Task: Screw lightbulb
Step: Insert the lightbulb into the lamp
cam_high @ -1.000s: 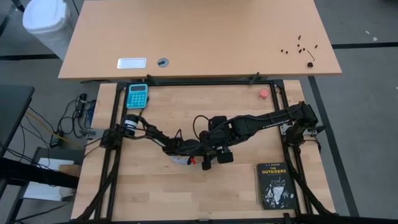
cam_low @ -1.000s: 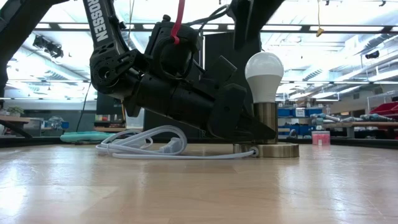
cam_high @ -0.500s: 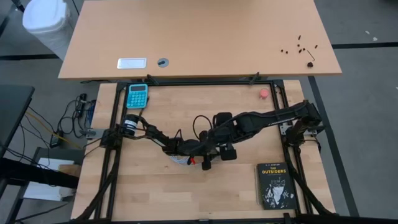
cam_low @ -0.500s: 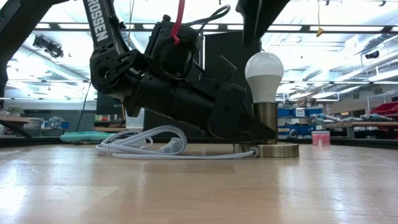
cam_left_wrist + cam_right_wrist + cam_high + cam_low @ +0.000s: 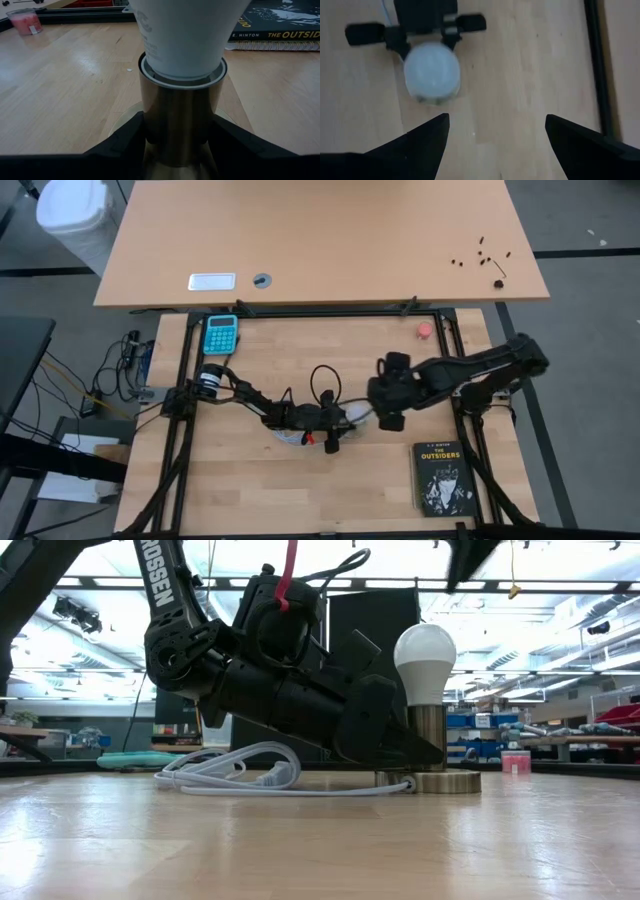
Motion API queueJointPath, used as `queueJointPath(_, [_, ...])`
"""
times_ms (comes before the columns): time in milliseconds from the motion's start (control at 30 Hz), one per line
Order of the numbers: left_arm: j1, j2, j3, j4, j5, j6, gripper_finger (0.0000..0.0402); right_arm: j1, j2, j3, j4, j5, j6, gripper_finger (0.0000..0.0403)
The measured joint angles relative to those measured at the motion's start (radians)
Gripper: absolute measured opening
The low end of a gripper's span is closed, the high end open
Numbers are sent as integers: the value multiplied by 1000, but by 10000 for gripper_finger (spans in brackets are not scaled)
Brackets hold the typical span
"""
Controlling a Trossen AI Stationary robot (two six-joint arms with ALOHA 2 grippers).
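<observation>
Low view is showing the lightbulb (image 5: 425,662), white and pear-shaped, standing upright in a brass socket (image 5: 427,737) on the wooden table (image 5: 320,840), beside a coiled white cord (image 5: 240,772). The left gripper (image 5: 180,145) is pinching the socket's stem just under the bulb. The right gripper (image 5: 495,135), fingers spread and holding nothing, is hanging above and off to one side; a second ago it was directly over the bulb. Most of the right arm is cut off in the low view.
</observation>
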Motion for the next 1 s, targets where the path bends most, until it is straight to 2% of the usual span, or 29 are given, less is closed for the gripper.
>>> queueJointPath(100, [0,0,0,0,7,0,195,36,-124,-194,153,1,48,336])
queueJointPath(333, [0,0,0,1,26,21,195,120,-379,-701,712,-13,41,323])
queueJointPath(467, [0,0,0,2,29,41,195,113,-413,-866,823,-37,94,318])
queueJointPath(633, [0,0,0,3,35,66,195,64,-360,-876,814,-145,134,318])
queueJointPath(767, [0,0,0,5,36,78,195,44,-283,-761,772,-158,33,320])
queueJointPath(1000, [0,0,1,3,56,84,195,22,-67,-560,599,-138,-142,320])
